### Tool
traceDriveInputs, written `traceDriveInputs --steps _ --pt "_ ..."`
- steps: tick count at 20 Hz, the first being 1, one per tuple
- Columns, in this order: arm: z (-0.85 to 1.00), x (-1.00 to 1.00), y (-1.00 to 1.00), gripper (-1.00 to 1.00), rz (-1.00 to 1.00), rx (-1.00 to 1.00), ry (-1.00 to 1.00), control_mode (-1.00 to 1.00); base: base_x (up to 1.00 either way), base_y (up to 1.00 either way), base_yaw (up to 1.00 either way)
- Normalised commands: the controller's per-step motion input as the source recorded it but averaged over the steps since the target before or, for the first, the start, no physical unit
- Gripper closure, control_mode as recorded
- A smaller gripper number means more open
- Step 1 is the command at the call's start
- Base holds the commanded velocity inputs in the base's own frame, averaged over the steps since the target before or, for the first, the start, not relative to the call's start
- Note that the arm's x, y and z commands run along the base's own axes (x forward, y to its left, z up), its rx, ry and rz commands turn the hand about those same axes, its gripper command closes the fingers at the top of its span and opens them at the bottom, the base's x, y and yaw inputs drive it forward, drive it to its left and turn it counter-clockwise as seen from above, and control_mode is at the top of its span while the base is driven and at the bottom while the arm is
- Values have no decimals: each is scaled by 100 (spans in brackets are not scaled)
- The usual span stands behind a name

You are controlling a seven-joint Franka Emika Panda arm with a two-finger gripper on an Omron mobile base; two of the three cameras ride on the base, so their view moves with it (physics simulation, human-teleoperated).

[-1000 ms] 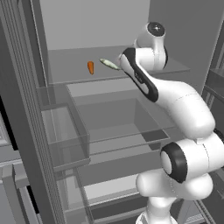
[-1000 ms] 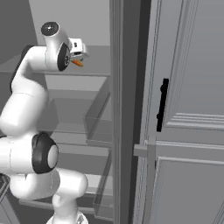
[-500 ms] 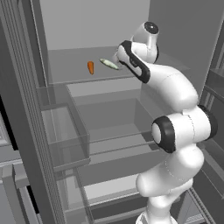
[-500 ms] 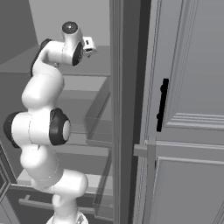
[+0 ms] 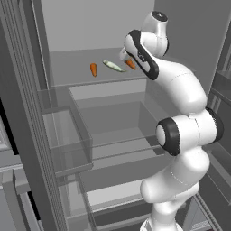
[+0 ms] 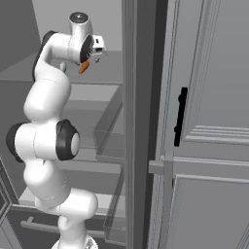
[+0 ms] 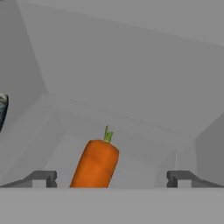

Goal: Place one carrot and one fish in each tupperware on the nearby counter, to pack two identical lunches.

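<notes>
Inside an open fridge, the top shelf (image 5: pixel 81 79) carries an orange carrot (image 5: pixel 93 69), a pale fish (image 5: pixel 113 66) and a second carrot (image 5: pixel 131 64) at the right, partly behind my arm. In the hand view this second carrot (image 7: pixel 95 162) lies just ahead, green stub pointing away, between my two dark fingertips (image 7: pixel 43 178). My gripper (image 7: pixel 112 179) is open and holds nothing. The fish's edge (image 7: pixel 2 111) peeks in at the left. From the right base view the same carrot (image 6: pixel 83 67) shows under my hand. The tupperware and the counter are out of view.
The fridge's back and side walls close in around the shelf. Clear drawers (image 5: pixel 113 122) sit below it, and door bins (image 5: pixel 67 140) stand at the left. A tall grey cabinet door with a black handle (image 6: pixel 180 116) rises at the right.
My arm has stretched up and forward into the fridge, bringing the hand to the right-hand carrot on the top shelf. The jaws stayed open. That carrot has turned; the other carrot and the fish have not moved.
</notes>
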Motion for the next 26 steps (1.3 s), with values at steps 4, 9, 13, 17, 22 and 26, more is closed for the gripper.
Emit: traceDriveInputs --steps 4,9,13,17,22,26 --pt "-34 -5 29 -100 -6 0 -10 -100 0 0 0" --pt "-3 0 30 -100 -17 0 0 -100 0 0 0" --pt "0 0 -19 -100 -14 0 10 -100 0 0 0" --pt "-28 0 -19 -100 -11 0 16 -100 0 0 0" --pt "-52 0 -4 -100 -2 0 13 -100 0 0 0" --pt "-21 0 0 -100 0 0 2 -100 0 0 0"
